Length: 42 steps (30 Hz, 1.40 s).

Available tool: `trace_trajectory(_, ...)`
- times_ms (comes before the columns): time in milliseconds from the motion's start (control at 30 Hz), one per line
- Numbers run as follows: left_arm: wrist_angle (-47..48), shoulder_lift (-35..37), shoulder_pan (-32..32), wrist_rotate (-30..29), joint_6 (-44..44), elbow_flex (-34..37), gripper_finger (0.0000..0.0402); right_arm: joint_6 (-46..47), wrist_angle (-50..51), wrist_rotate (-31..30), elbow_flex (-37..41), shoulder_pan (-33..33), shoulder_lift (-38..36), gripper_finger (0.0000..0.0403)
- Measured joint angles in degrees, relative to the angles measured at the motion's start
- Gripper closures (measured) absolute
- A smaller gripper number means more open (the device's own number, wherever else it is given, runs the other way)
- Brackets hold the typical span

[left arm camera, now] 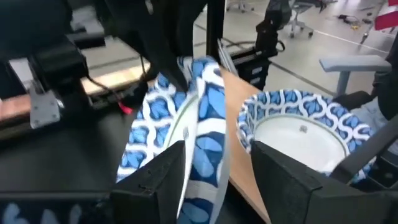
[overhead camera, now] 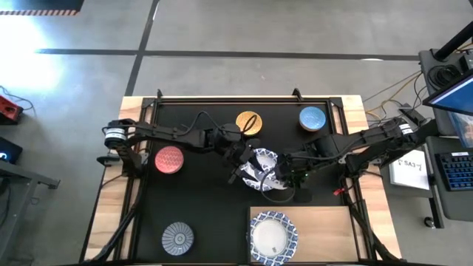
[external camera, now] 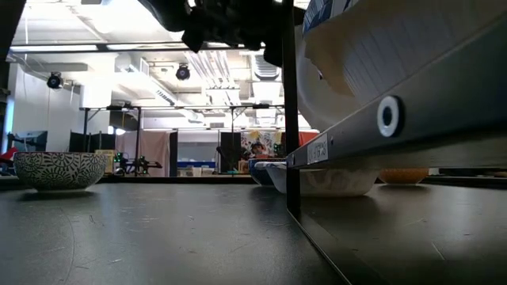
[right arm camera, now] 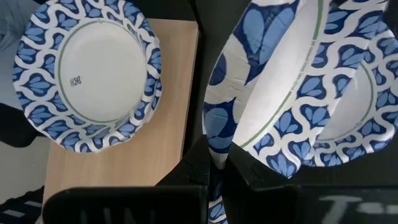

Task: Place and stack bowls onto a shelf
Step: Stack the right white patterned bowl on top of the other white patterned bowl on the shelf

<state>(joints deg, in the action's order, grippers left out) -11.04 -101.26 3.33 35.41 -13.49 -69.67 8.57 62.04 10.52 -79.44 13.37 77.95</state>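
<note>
A large white bowl with a blue rim (right arm camera: 273, 93) stands tilted on edge at the mat's middle (overhead camera: 262, 166), between both grippers. My right gripper (right arm camera: 224, 171) is shut on it, reaching in from the right (overhead camera: 279, 176). My left gripper (left arm camera: 217, 180) is open. Its fingers stand on either side of the same bowl's rim (left arm camera: 199, 124), and I cannot tell whether they touch it. Another large bowl (right arm camera: 354, 106) lies under the tilted one. One more large bowl (overhead camera: 273, 236) sits on the light-wood shelf (overhead camera: 325, 229). My right gripper pinches the tilted bowl's rim (right arm camera: 217, 140) between its two fingers, one on the white inside and one on the patterned outside. The bowl stands steeply tilted, its far side over the bowl beneath. What its lower edge rests on is hidden.
Small bowls rest on the black mat: orange (overhead camera: 249, 122) and blue (overhead camera: 312, 118) toward the far edge, pink-red (overhead camera: 169, 159) at the left, grey-striped (overhead camera: 177, 238) near the front left. A metal frame (external camera: 291, 103) borders the mat. The shelf has bare board to the right of its bowl.
</note>
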Motion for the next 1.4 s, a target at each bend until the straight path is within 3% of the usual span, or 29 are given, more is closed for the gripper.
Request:
trace_trajectory(133, -1.00, -0.06, -0.17, -0.12, 2.78, -0.11, 0.0275, -0.27, -0.39, 0.02, 0.00, 0.00, -0.04, 0.0394)
trace_trajectory(400, -0.97, -0.06, -0.23, 3.01, 6.57, -0.10, 0.0392, 1.90, -1.51, 0.22, 0.00, 0.00, -0.23, 0.0394)
trace_trajectory(600, -0.95, -0.06, -0.78, 3.14, 9.14, -0.10, 0.0397, 4.95, -1.53, 0.20, 0.00, 0.00, -0.26, 0.0369)
trace_trajectory(1133, -1.02, -0.06, -2.16, 2.69, 11.63, -0.06, 0.0401, 7.63, -1.53, 0.39, 0.02, -0.01, -2.04, 0.0212)
trace_trajectory(1400, -1.21, -0.06, -2.36, 2.51, 11.45, -0.06, 0.0401, 14.33, -1.53, 0.38, 0.02, -0.01, -4.58, 0.0175)
